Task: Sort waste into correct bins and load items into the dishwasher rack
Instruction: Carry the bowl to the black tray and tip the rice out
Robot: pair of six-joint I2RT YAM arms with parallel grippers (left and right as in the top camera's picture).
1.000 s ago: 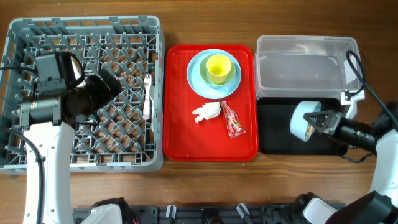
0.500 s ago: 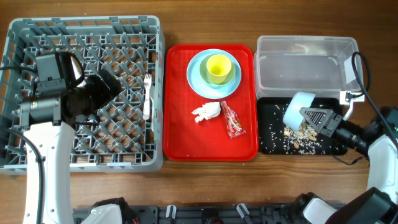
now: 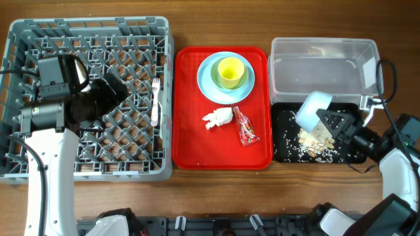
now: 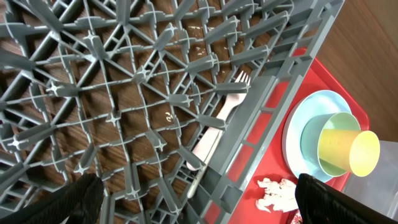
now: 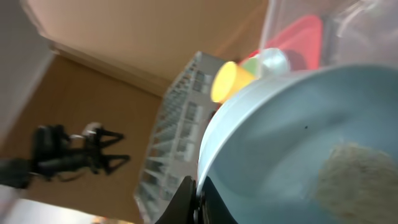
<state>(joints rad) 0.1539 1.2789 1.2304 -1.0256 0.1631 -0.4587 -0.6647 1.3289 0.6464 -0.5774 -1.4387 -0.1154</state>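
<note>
1. My right gripper (image 3: pixel 336 124) is clamped on the rim of the white bowl (image 3: pixel 311 109). It holds the bowl tipped mouth-down so the contents slide out. In the right wrist view a patch of scraps clings inside.
2. Under the bowl, the scraps (image 3: pixel 314 137) lie scattered on the black tray (image 3: pixel 283 154). I judge the dump nearly done. The bowl hangs close to the tray's far edge, so a careless swing could clip the wall beyond it.
3. On the red tray (image 3: pixel 190 131), the wrapper (image 3: pixel 246 126) and napkin (image 3: pixel 218 118) lie side by side on the near half, waiting to be sorted. There is bare room around both for fingers.
4. Behind them the cup (image 3: pixel 231 71) stands on the plate (image 3: pixel 209 84), stacked and close to the tray's far rim.
5. The clear tub (image 3: pixel 325 42) sits just beyond the black tray, touching or nearly so, and looks empty.
6. My left gripper (image 4: pixel 202 199) hovers over the rack (image 3: pixel 92 26) with its fingers spread wide, holding nothing. The fork (image 3: pixel 155 101) lies along the rack's right wall. Most peg rows are free for the dishes.
</note>
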